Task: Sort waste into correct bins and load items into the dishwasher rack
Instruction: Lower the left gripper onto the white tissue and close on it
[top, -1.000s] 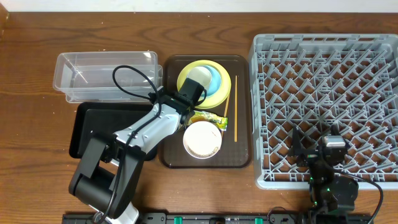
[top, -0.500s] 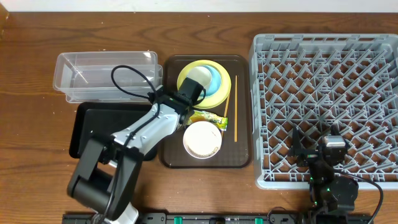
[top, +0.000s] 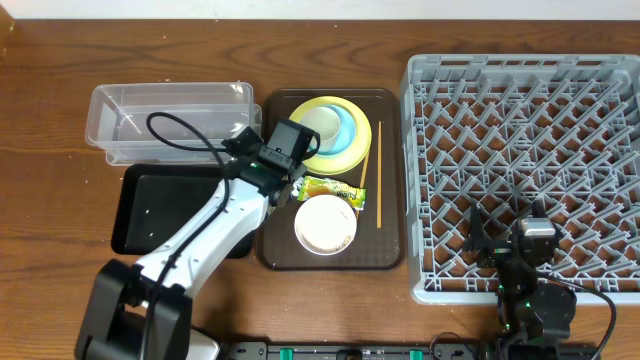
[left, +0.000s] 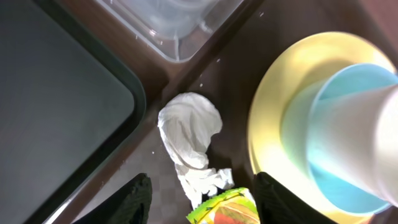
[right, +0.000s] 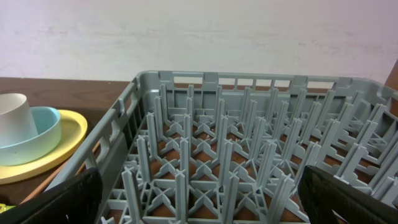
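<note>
The left gripper (left: 211, 202) is spread open and grasps nothing. Its two dark fingers (left: 140, 199) point down over the left part of the dark brown serving tray (top: 390, 255). Between them, lower down, lies the crumpled white napkin (left: 189, 140), flat on the tray and apart from both fingers. Touching the napkin's near end is the small yellow-green snack wrapper (left: 227, 210). A few small white food crumbs (left: 217, 60) are scattered on the brown surface near the napkin.

To the right of the napkin sits the round yellow plate (left: 273, 112). It carries the light blue bowl (left: 354, 74), and the small white cup (left: 367, 137) stands in that bowl. In the overhead view the round white bowl (top: 325, 225) is on the same tray, just below the wrapper. The two thin wooden chopsticks (top: 379, 165) lie along the tray's right side.

The left arm (top: 200, 240) reaches diagonally from the table's lower left, across the shallow black tray (top: 165, 205). Its black cable loops over the clear plastic tub (top: 170, 120), which lies behind the black tray.

The right gripper (right: 205, 205) is also wide open and empty. It hovers low at the near edge of the large grey plastic dishwasher rack (right: 217, 137), which has nothing in it.
</note>
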